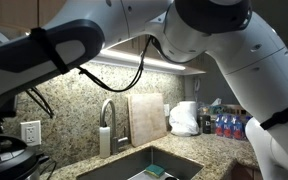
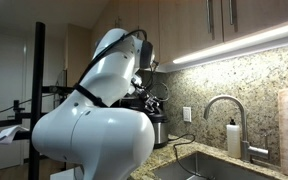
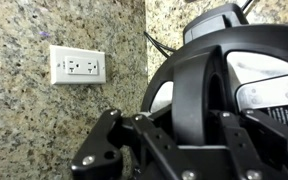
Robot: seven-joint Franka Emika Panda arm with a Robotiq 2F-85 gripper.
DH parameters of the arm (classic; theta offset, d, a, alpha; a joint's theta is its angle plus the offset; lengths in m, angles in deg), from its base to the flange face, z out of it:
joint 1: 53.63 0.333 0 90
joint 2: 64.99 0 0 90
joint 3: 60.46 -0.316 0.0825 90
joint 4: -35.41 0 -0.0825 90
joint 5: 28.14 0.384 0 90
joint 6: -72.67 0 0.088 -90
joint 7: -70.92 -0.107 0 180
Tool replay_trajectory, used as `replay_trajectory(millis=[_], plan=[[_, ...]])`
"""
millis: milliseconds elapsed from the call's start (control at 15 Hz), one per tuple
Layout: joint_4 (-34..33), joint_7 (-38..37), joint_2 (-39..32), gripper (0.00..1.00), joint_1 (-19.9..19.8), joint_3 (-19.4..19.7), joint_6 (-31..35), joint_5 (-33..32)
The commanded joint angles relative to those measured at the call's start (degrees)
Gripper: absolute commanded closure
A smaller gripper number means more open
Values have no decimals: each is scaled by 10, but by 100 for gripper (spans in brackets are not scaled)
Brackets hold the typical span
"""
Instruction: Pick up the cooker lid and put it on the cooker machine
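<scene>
In the wrist view my gripper [image 3: 188, 135] is almost shut just in front of the black arched centre handle [image 3: 194, 80] of the cooker lid [image 3: 254, 38]. The lid is round and black with pale reflections, and it fills the right half of that view, close to the granite wall. Black cords [image 3: 159, 42] run behind its upper edge. In an exterior view the silver-grey cooker machine [image 2: 157, 128] stands on the counter in the corner, partly hidden by my white arm. The gripper itself is lost among dark shapes just above it.
A white wall outlet [image 3: 77, 65] is left of the lid. The steel sink [image 1: 154, 165] has a faucet [image 1: 106, 112] and a soap dispenser [image 2: 234, 138]. A cutting board [image 1: 147, 118], a white plastic bag [image 1: 184, 118] and bottles [image 1: 224, 125] stand against the backsplash.
</scene>
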Motion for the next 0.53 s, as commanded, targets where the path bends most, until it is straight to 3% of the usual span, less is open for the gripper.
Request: replay_trajectory(millis=[0,200,467], plan=[[54,-86,2,66,-10,10,-14,31],[59,-137,14,49,-8,11,-32,45],[69,-202,26,38,-10,11,-31,66]])
